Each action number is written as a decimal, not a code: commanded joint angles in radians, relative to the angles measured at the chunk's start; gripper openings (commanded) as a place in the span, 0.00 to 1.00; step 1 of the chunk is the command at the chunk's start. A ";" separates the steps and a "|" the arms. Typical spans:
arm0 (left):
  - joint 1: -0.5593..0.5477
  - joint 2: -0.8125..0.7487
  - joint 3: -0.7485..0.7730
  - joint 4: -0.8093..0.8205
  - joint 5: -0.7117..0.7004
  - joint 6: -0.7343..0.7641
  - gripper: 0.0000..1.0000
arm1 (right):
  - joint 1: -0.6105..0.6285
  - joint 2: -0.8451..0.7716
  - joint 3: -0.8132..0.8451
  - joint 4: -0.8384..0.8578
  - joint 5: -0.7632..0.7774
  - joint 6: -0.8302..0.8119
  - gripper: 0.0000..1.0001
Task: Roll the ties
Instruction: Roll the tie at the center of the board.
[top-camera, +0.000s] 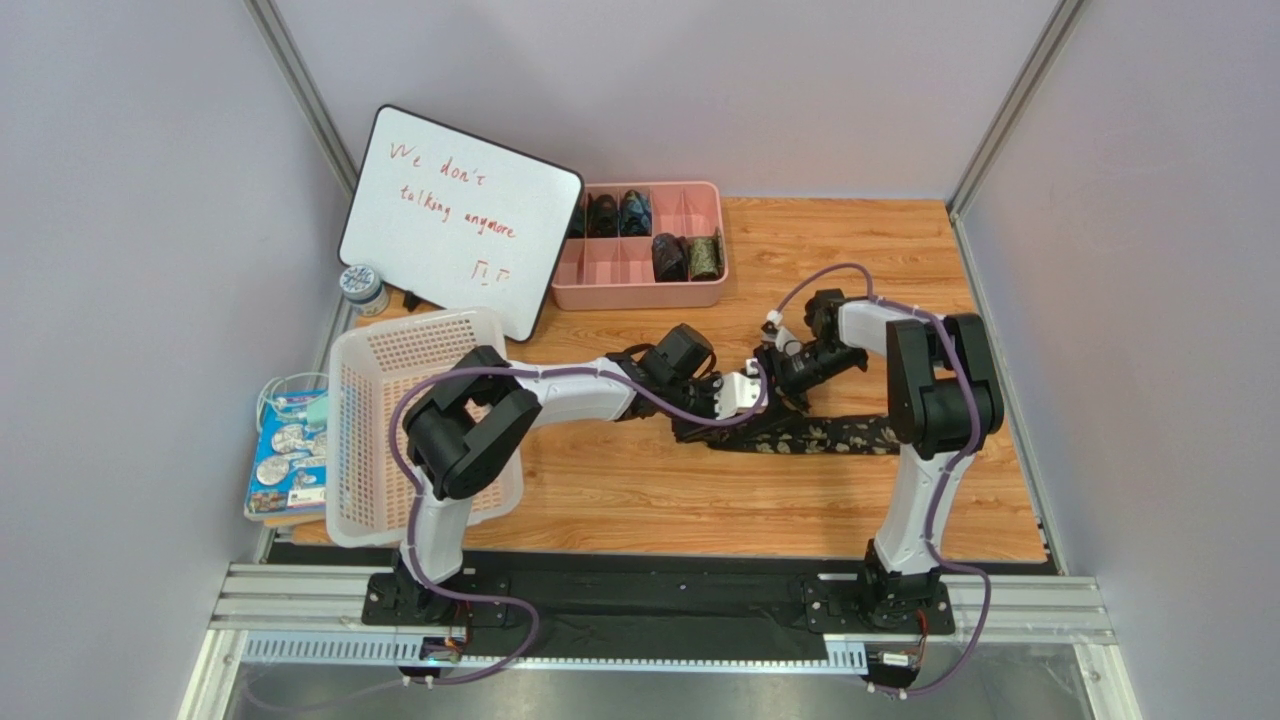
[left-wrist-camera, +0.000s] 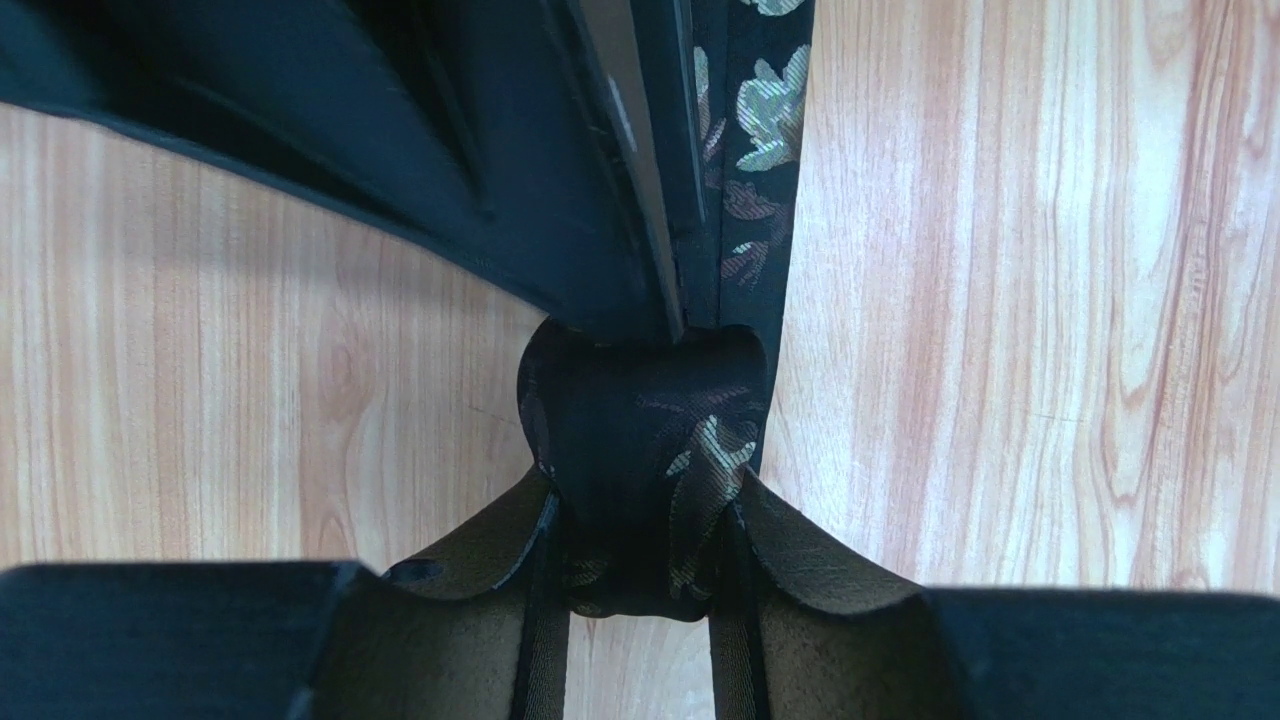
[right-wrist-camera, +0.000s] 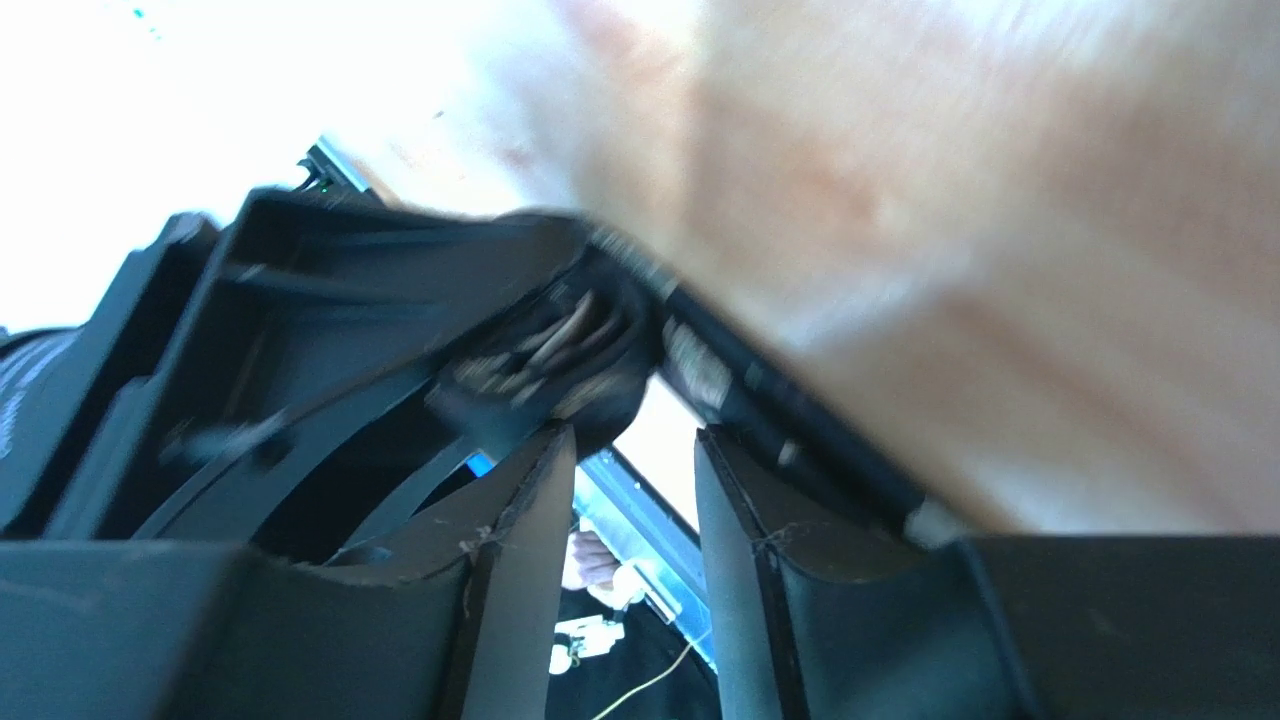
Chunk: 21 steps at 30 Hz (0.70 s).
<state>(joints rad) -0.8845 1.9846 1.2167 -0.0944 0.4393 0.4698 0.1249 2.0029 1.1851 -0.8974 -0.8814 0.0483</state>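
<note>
Now Rolling: Coil Started

Overhead, the tie lies at the middle of the table, reaching toward the right edge; rolled ties sit in the pink tray at the back edge. Left wrist: the left gripper pinches the coiled end. Right wrist, blurred: the right gripper spread, empty. Next, probably: roll the coil along the strip.

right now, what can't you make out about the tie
- top view: tie, one end hidden under left gripper and right gripper
- left wrist view: tie's far length, partly behind right gripper
- right wrist view: motion blur, tie not recognisable
- top view: rolled ties in pink tray, too small to count
</note>
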 joint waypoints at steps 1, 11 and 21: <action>-0.011 0.059 0.040 -0.229 -0.073 0.030 0.26 | -0.001 -0.093 -0.002 -0.003 -0.048 0.002 0.47; -0.013 0.074 0.057 -0.254 -0.079 0.020 0.41 | 0.064 -0.007 -0.024 0.121 0.013 0.068 0.16; 0.105 -0.092 -0.199 0.249 0.199 -0.195 0.77 | 0.002 0.083 -0.065 0.121 0.206 0.025 0.00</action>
<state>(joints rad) -0.8059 1.9400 1.1271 -0.0338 0.5354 0.3759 0.1329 2.0151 1.1439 -0.8326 -0.8856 0.1085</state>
